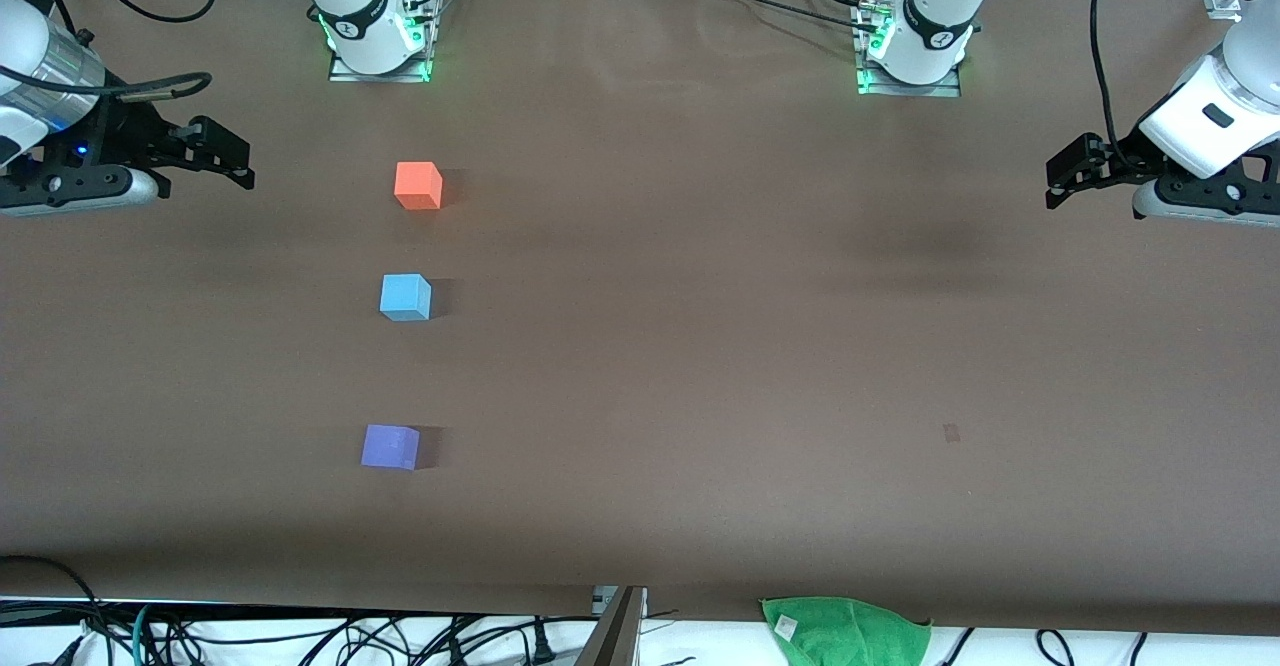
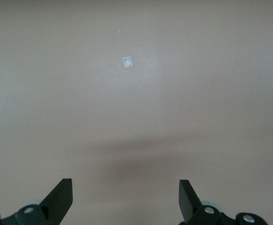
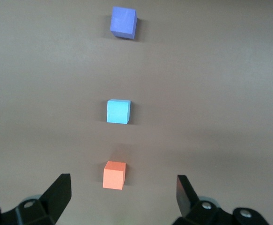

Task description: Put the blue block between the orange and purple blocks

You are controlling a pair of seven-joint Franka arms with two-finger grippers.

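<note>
Sitting on the counter [image 1: 700,346] between orange block [image 1: 418,186] and purple block [image 1: 390,447], blue block [image 1: 405,297] looking light, rigid, matte, best pinched across opposite flat faces; right end effector [image 3: 122,194] and left end effector [image 2: 126,197] hovering wide open, holding nothing.

Brown table [image 1: 700,346] bearing three blocks [image 1: 405,297]

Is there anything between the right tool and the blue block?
Nothing visible does. The right tool hangs open over bare table toward the right arm's end, and the blue block already sits between the orange block and the purple block.
</note>
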